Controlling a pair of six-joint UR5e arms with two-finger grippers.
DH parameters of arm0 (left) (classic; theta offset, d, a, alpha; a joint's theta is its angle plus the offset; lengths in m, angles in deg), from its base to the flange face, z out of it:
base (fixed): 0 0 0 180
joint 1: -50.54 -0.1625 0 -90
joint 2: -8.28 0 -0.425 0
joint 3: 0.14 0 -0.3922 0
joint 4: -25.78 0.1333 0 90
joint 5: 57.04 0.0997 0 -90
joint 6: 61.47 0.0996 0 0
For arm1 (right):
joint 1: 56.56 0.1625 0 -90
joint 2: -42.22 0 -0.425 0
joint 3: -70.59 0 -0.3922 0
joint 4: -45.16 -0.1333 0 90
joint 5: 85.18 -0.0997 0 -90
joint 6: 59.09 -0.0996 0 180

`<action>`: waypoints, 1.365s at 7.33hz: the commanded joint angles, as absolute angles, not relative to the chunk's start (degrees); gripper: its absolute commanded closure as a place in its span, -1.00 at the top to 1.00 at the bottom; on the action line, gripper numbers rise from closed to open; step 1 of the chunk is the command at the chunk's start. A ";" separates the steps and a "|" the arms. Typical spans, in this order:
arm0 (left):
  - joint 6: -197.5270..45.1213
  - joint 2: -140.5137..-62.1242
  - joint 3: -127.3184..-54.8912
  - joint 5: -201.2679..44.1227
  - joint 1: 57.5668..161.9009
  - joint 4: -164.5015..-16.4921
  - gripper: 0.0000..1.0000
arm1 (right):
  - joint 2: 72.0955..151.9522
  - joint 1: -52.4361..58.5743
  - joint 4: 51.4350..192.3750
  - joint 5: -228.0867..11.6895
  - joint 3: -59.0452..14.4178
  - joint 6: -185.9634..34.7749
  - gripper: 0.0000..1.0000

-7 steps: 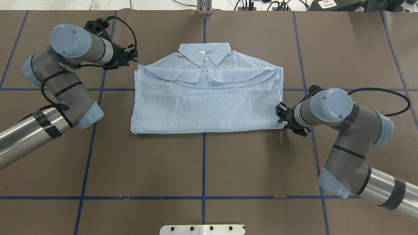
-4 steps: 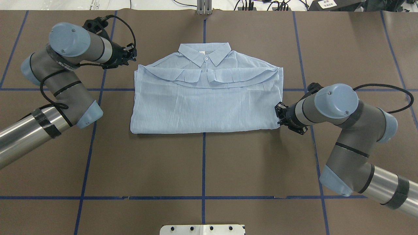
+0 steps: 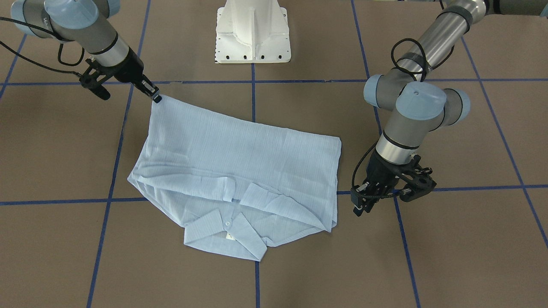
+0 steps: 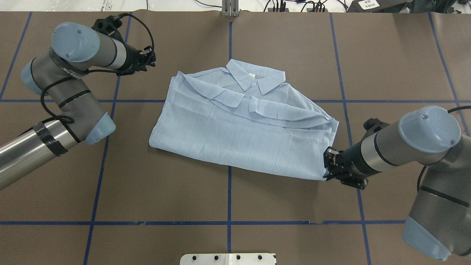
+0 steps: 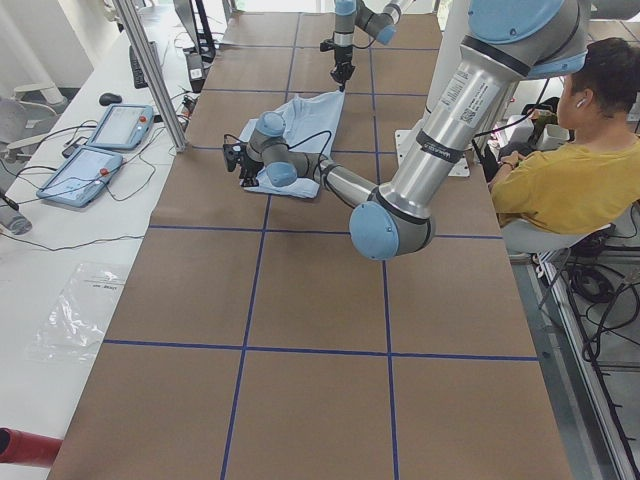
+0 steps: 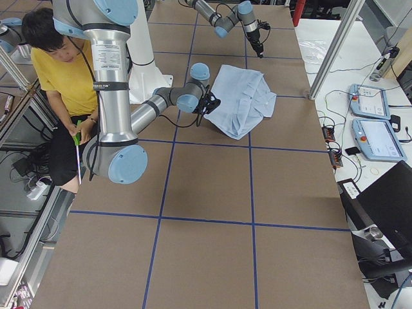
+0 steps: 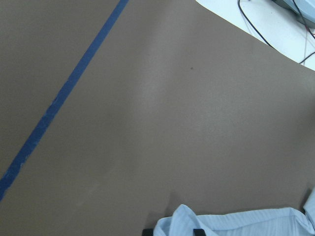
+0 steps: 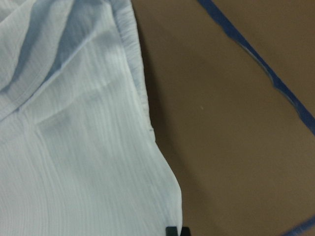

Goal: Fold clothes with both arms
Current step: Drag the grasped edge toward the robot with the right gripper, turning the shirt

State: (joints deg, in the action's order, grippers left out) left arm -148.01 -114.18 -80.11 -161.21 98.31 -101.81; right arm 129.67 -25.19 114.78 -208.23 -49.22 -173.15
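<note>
Brown, blue-taped table bears the shirt; right gripper jaws clamp its corner, left gripper jaws apart.

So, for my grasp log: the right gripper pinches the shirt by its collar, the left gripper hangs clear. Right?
Not the collar: the right gripper pinches the shirt by a corner at the end opposite it, as the front-facing view shows. The left gripper does hang clear.

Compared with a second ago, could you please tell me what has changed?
The right tool, gripping the shirt by its near right corner, pulled it toward the robot, swinging the shirt clockwise in the overhead view. The left tool stayed open beside it.
</note>
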 commanded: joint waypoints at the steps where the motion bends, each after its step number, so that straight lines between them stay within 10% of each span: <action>1: -148.40 -113.63 -86.41 -161.63 98.09 -96.77 -0.23 | 132.74 -32.18 115.03 -223.28 -54.38 -177.62 -1.00; 2: -148.57 -113.63 -89.75 -162.15 97.65 -93.87 -0.23 | 133.18 -39.61 115.03 -223.95 -57.08 -180.79 -1.00; 3: -149.09 -113.54 -91.70 -165.64 97.65 -91.75 -0.20 | 133.36 -43.43 115.21 -224.13 -57.29 -181.08 0.76; 4: -150.49 -112.58 -92.85 -166.37 97.56 -91.64 -0.19 | 135.36 -42.94 115.21 -225.26 -56.94 -181.00 1.00; 10: -166.13 -105.65 -99.96 -169.72 84.23 -91.29 0.23 | 127.70 -25.17 115.12 -225.45 -48.30 -180.21 1.00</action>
